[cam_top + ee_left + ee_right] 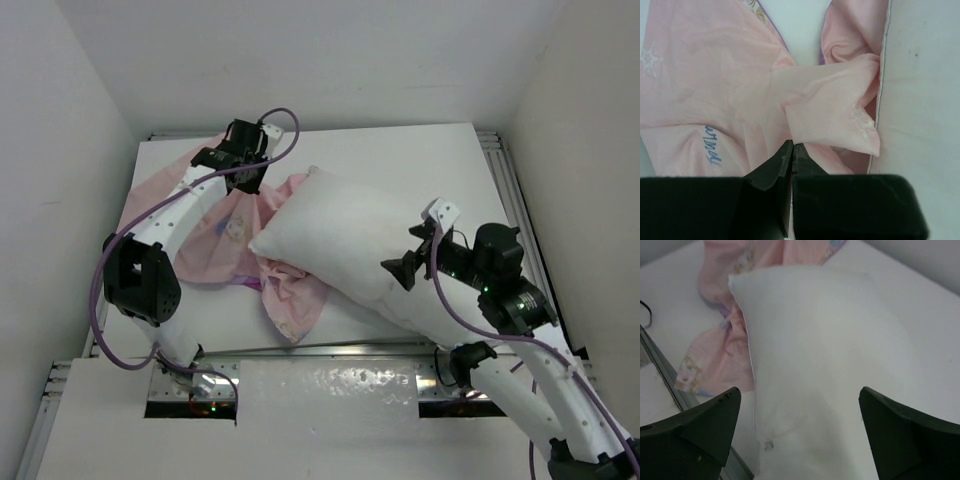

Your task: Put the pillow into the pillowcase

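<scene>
The white pillow lies slantwise across the middle of the table, its far left corner resting on the pillowcase. The pillowcase is crumpled with its pale pink inside showing. My left gripper is at the pillowcase's far edge. In the left wrist view it is shut on a fold of the pink pillowcase, with the pillow's seam just to the right. My right gripper hovers over the pillow's near right part. In the right wrist view it is wide open and empty above the pillow.
A metal rail runs along the table's near edge, and it also shows in the right wrist view. White walls close in on the left, back and right. A white sheet lies in front of the rail between the arm bases.
</scene>
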